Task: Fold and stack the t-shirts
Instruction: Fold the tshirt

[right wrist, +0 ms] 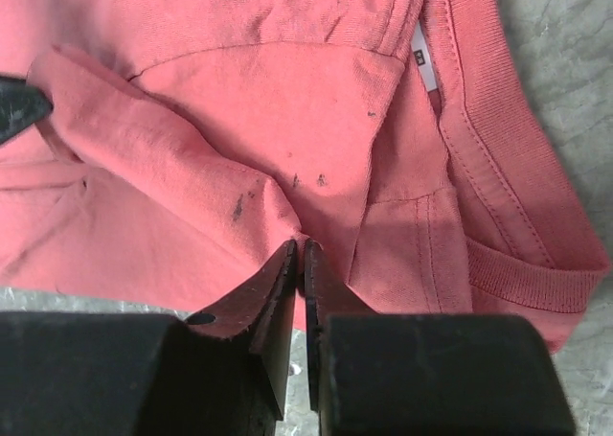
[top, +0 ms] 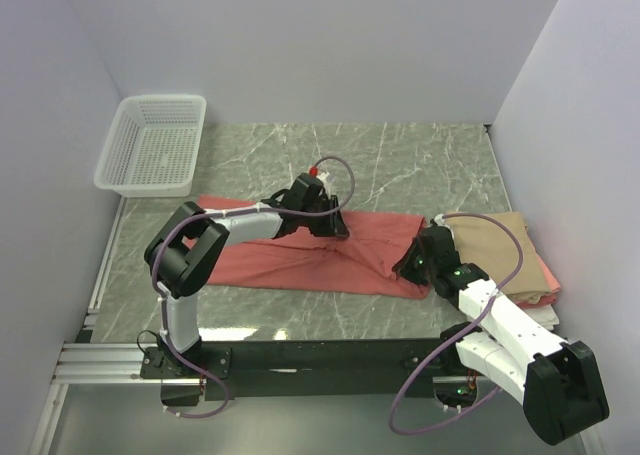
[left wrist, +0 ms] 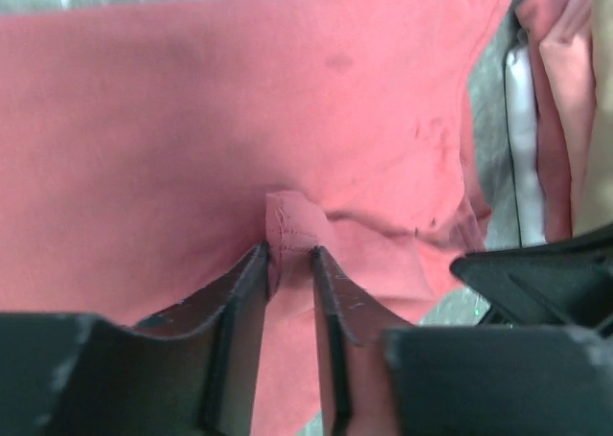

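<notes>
Shirt position: the salmon-red shirt (top: 280, 260) lies spread on the table (top: 400, 155), left of centre to just right of centre, with its collar end just beside the folded stack (top: 495, 245).
Long axis: runs left to right.
Left gripper (left wrist: 290, 254): in from the shirt's far edge, mid-length; jaws narrow, pinching a raised, hemmed tab of cloth.
Right gripper (right wrist: 299, 252): at the collar end, near edge; jaws almost together, clamped on a cloth edge.
Relation: a raised ridge of cloth runs between the two grips. The free bulk lies left of both.
Nearer arm: the right arm is nearer the stack.
Judgement: the coming fold likely carries cloth across that ridge.
</notes>
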